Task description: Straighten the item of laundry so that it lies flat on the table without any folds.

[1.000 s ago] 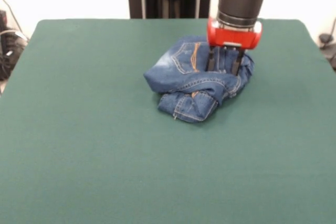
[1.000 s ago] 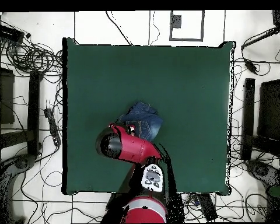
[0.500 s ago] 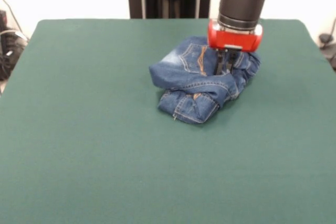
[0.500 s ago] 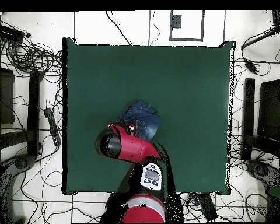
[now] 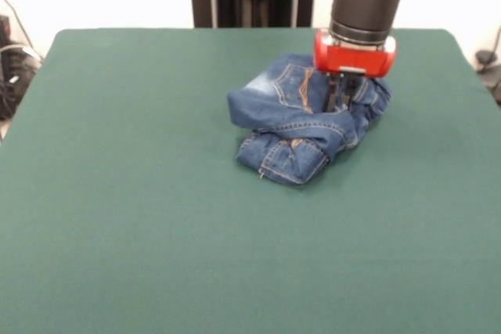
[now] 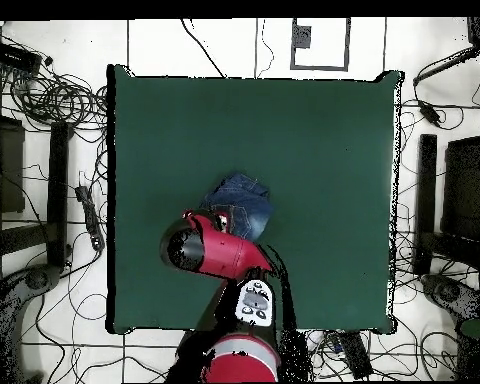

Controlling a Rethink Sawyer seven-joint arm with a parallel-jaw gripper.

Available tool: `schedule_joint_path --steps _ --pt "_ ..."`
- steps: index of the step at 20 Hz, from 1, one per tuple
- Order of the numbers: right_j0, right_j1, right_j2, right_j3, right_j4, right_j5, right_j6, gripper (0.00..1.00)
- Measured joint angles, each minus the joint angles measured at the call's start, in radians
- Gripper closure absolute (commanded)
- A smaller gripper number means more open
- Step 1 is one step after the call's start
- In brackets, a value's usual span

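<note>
The item of laundry (image 5: 301,127), a small pair of blue jeans with orange stitching and a pale faded patch, lies crumpled in a heap on the green table (image 5: 141,217), right of centre and toward the far side. My gripper (image 5: 337,98) stands upright over the heap's right part, its two dark fingers drawn together and pinching a fold of denim. The fold has not been lifted. In the overhead view the jeans (image 6: 246,197) show just above the red arm, which hides the gripper.
Bare green felt stretches wide to the left of and in front of the heap. The table's right edge (image 5: 470,68) lies a short way beyond the gripper. Cables and equipment lie on the floor around the table (image 6: 64,100).
The fingers were spread apart over the denim a second ago and have since come together on a fold. The gripper has shifted a little to the right, drawing the cloth with it.
</note>
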Motion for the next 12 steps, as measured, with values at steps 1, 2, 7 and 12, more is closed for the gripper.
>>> schedule_joint_path --steps 1,2,7,12 --pt "0.004 -0.004 -0.001 0.001 0.006 0.000 0.000 1.00" --pt "0.008 -0.008 -0.003 0.002 0.011 0.000 0.000 1.00" --pt "0.084 -0.067 -0.044 0.028 0.066 0.039 0.015 1.00" --pt "0.177 -0.134 -0.085 0.040 0.116 0.154 0.067 1.00"
